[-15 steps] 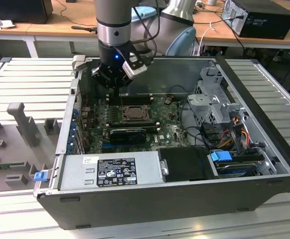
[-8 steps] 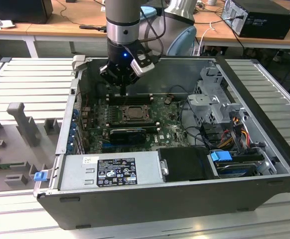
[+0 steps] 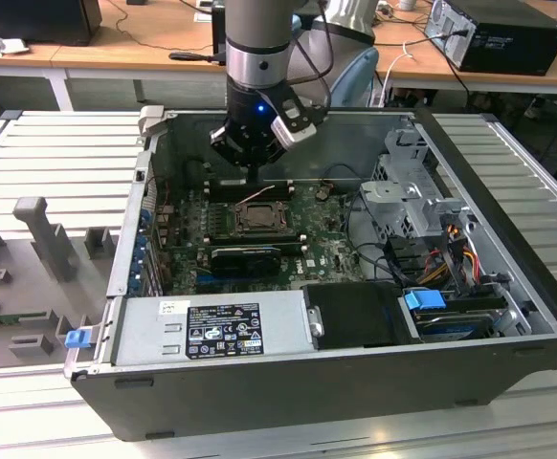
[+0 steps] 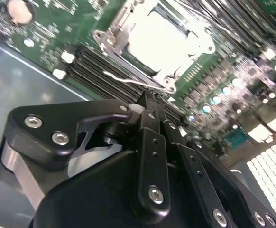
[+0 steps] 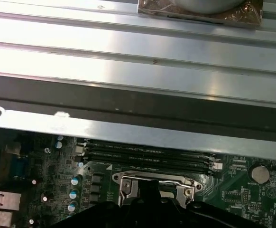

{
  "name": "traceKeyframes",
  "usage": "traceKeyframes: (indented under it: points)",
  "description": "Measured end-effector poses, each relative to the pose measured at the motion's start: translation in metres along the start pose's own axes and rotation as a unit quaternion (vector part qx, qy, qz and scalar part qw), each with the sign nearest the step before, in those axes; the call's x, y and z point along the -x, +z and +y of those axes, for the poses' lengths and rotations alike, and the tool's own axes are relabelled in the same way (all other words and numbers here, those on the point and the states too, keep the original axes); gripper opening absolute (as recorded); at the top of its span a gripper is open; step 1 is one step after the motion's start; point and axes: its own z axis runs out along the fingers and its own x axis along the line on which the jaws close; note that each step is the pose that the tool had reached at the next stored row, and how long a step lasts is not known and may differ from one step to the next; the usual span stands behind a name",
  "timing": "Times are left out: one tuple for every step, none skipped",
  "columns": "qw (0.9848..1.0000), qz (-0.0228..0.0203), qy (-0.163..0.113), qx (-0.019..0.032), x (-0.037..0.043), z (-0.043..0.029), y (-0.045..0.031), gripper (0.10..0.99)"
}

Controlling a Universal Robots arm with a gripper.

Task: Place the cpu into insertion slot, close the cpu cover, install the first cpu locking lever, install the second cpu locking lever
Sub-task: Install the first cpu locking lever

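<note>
My hand hovers just above the slot, fingers pressed together on nothing, cover closed.

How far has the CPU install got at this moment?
Done, by the look of it: the cpu lies in the insertion slot with the cpu cover down around it. In hand: the pincer sits at a wire locking lever beside the socket. Whether either lever is latched I cannot tell.
</note>
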Motion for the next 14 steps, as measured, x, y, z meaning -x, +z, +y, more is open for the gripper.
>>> traceKeyframes:
  points:
    - [1.0000, 0.0000, 0.001, 0.0001, 0.0022, -0.0003, 0.0005, 0.106]
    - [1.0000, -0.0001, 0.001, 0.0000, 0.0039, -0.0005, 0.0010, 0.106]
    - [1.0000, -0.0001, 0.001, 0.0011, 0.0057, -0.0009, 0.0016, 0.106]
    - [1.0000, -0.0010, 0.001, 0.0094, 0.0069, -0.0017, 0.0024, 0.106]
    - [0.9999, -0.0016, 0.001, 0.0157, 0.0073, -0.0020, 0.0027, 0.106]
    - [0.9998, -0.0023, 0.001, 0.0215, 0.0078, -0.0023, 0.0030, 0.106]
    - [0.9996, -0.0028, 0.001, 0.0267, 0.0084, -0.0025, 0.0036, 0.106]
    - [0.9996, -0.0032, 0.002, 0.0285, 0.0087, -0.0025, 0.0047, 0.106]
    - [0.9996, -0.0033, 0.003, 0.0288, 0.0087, -0.0026, 0.0064, 0.106]
    - [0.9996, -0.0034, 0.005, 0.0287, 0.0087, -0.0026, 0.0082, 0.106]
    - [0.9995, -0.0038, 0.010, 0.0287, 0.0088, -0.0023, 0.0117, 0.106]
    - [0.9995, -0.0039, 0.012, 0.0287, 0.0088, -0.0022, 0.0135, 0.106]
    - [0.9995, -0.0040, 0.012, 0.0287, 0.0088, -0.0021, 0.0154, 0.106]
    - [0.9995, -0.0040, 0.012, 0.0288, 0.0088, -0.0022, 0.0179, 0.106]
